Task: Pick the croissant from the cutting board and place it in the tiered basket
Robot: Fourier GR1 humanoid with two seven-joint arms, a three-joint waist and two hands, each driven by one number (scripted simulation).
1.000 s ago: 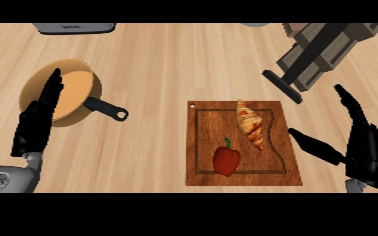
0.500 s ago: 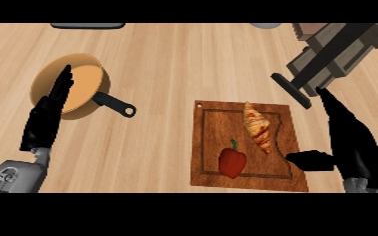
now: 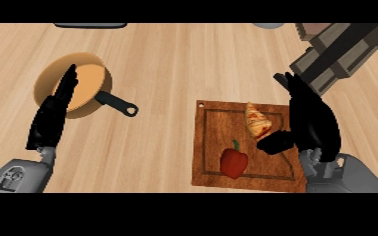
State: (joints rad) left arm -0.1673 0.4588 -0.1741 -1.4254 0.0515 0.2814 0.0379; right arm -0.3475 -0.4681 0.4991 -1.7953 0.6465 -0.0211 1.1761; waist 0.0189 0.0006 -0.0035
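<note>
On the wooden cutting board (image 3: 214,165), toward its upper right corner, lies the croissant (image 3: 258,122), its long axis running roughly from the far edge of the board toward the near one, tilted a little to the right as it comes nearer. The right hand (image 3: 310,125) stands just beside it on the right, over the board's right edge, fingers straight and pointing away from the robot, the thumb (image 3: 275,142) jutting left under the pastry's near end. It holds nothing; whether the thumb touches the croissant I cannot tell.

So the croissant lies immediately left of the right palm, and its length is close to parallel with the fingers. My judgement is that a sideways closing of thumb and fingers across its narrow width suits this pose. A red bell pepper (image 3: 234,162) sits near the board's lower middle, close to the thumb, and could be nudged.

The left hand (image 3: 52,117) rests open at the left, over the rim of a frying pan (image 3: 87,82), well apart from the board. The tiered basket (image 3: 336,55) stands beyond the right hand, at upper right.
</note>
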